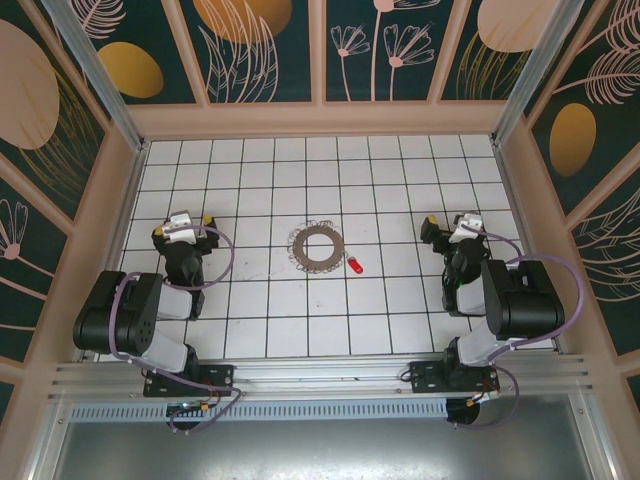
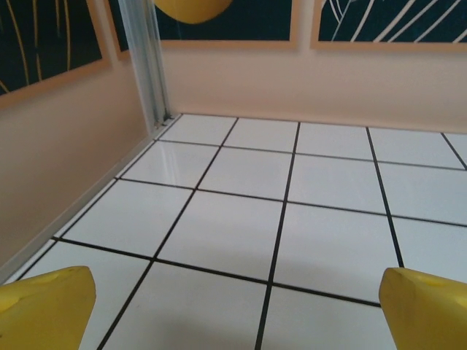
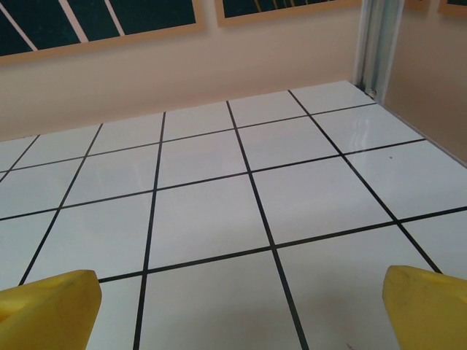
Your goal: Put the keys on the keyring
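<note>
Top view, surface point(image 1: 250, 325): white tiles with dark grout lines, boxed in by peach walls that carry dark floral panels.
Top view, keyring point(image 1: 317, 249): a flat loop of fine grey-brown chain, lying on the tiles near the middle of the surface, between the two arms.
Top view, key point(image 1: 356, 266): tiny and red-headed, lying flat just right of the keyring and slightly nearer the arm bases. A sliver of tile separates it from the chain, so it is not on the ring.
Top view, left tool point(image 1: 188, 220): over the left part of the surface, well apart from the keyring, pointing toward the far wall.
Top view, right tool point(image 1: 460, 220): over the right part of the surface, well apart from the key, also pointing toward the far wall.
Left wrist view, left tool point(image 2: 233, 317): spread wide and gripping nothing. Its yellow fingertips point(image 2: 45, 310) sit at the two lower corners with bare tile between them.
Left wrist view, metal post point(image 2: 146, 65): stands upright in the corner where the side wall meets the far wall.
Right wrist view, right tool point(image 3: 237, 313): spread wide and gripping nothing. Its yellow fingertips point(image 3: 430, 306) sit at the two lower corners over bare tile.
Right wrist view, corner post point(image 3: 376, 44): stands upright at the upper right, where the walls meet.
</note>
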Robot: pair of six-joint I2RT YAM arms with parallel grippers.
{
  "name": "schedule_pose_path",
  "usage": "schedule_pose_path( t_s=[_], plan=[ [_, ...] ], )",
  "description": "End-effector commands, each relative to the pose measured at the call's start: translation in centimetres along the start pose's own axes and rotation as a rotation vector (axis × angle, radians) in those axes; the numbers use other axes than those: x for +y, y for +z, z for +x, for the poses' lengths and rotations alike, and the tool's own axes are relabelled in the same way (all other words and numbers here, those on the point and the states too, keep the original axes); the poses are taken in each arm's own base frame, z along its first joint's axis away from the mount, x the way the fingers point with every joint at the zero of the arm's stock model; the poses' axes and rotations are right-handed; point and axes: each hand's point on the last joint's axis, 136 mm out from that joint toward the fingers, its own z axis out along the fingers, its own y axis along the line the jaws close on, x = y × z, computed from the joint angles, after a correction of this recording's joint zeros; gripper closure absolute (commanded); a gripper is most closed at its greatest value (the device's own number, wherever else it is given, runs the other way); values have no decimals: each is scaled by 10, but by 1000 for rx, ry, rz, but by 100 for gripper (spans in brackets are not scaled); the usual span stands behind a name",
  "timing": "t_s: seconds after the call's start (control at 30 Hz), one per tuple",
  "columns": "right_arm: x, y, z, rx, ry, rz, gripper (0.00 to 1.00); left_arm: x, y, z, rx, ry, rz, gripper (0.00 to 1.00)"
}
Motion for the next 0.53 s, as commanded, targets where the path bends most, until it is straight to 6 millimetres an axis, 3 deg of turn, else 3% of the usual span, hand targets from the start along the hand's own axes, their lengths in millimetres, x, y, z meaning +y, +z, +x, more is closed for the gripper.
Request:
schedule_pose_path(
  t_s=[0.0,0.07,0.5],
  plan=[
    [-1,1,-17,-67,3,15,1,-4,1,-15,-57,-42,32,1],
    [9,-1,-17,-74,-33,-12,1,-5,2,-15,-52,-39,34,1],
    [8,5,-15,-46,-12,-42,1,-5,2,-14,-51,-39,34,1]
  ],
)
